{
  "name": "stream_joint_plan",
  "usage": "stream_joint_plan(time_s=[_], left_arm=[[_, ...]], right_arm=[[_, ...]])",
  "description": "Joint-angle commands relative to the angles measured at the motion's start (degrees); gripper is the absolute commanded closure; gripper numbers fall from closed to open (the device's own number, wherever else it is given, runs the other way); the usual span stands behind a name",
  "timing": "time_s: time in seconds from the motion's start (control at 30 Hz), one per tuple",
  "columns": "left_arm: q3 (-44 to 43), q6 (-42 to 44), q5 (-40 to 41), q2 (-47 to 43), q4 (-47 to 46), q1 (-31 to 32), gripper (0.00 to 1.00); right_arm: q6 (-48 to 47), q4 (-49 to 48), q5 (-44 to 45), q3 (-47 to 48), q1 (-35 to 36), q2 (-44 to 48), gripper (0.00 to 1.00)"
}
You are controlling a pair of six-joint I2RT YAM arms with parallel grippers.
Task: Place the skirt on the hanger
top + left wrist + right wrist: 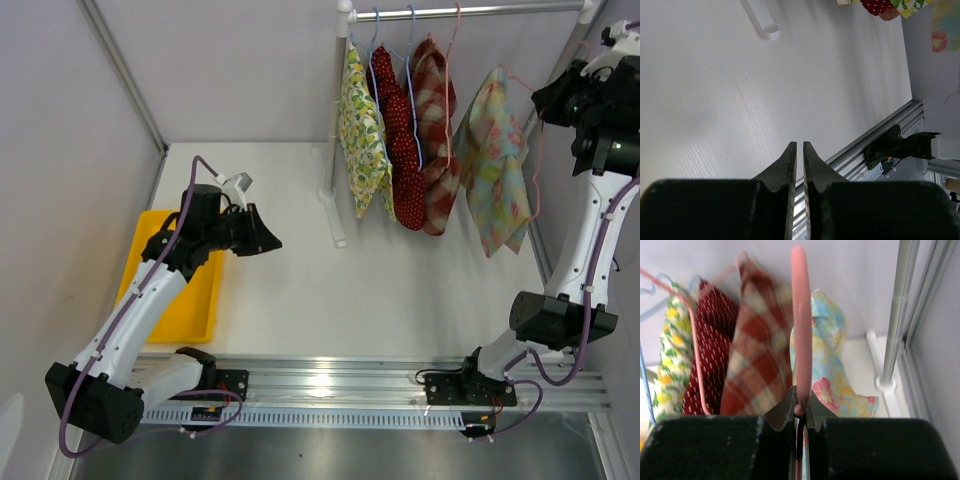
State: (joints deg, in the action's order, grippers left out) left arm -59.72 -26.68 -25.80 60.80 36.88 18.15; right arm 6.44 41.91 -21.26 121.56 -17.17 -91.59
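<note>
Skirt (495, 170), pastel floral: draped on pink hanger (801, 315), upper right of top view, just left of right gripper (800, 410). Long axis vertical, hem pointed down. Right gripper: clenched on hanger wire. Left gripper (800, 146): pinched closed, empty, over white table (715, 100), left of centre. Three garments (400, 140) hung on rail (470, 12), left of skirt.

yellow bin (200, 300) — part hidden, pink hanger (801, 315) blurred

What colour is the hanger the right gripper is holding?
Pink. The hanger shows best in the right wrist view, pinched in the right gripper.
</note>
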Motion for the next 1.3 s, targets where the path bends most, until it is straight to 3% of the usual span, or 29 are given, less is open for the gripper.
stream_joint_plan(time_s=[0.0,0.5,1.07,1.27], left_arm=[[-0.1,1.0,-1.7,-0.3,-2.7,0.4,0.86],[0.3,0.7,-2.3,1.3,-4.8,0.5,0.86],[1.3,0.7,-1.8,2.0,-6.0,0.5,0.87],[1.1,0.9,-1.8,2.3,-5.9,0.5,0.87]], right_arm=[[1.3,-8.0,-0.2,9.4,0.6,-3.8,1.00],[-2.6,-19.1,12.1,24.6,9.4,-20.3,1.00],[-5.1,-28.0,16.8,21.2,13.9,-20.2,1.00],[-3.8,-27.4,16.7,28.0,14.1,-25.3,1.00]])
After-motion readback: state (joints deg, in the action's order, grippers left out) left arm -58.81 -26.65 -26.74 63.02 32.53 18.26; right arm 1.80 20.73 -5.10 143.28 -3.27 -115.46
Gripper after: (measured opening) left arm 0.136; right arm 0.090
